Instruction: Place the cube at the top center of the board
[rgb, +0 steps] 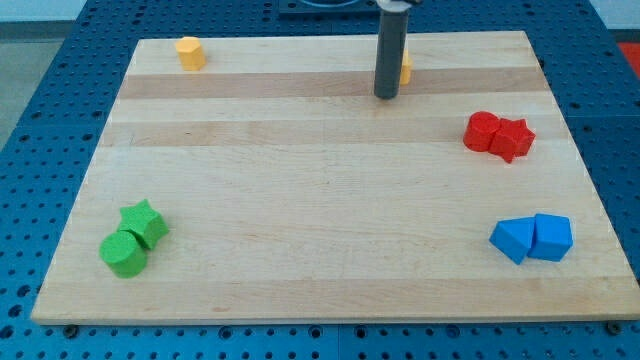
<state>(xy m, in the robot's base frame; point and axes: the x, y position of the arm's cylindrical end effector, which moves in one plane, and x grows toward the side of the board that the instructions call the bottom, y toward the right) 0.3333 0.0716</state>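
Note:
My tip (386, 96) rests on the wooden board (320, 200) near the view's top centre. A yellow block (405, 68) sits just behind and to the right of the rod, mostly hidden by it; its shape cannot be made out. A blue cube (552, 237) lies at the view's lower right, touching another blue block (512, 240) on its left. Both are far from the tip.
A yellow cylinder-like block (190, 52) sits at the top left. A red block (482, 131) and a red star (514, 139) touch at the right. A green star (145, 222) and a green cylinder (123, 253) touch at the lower left.

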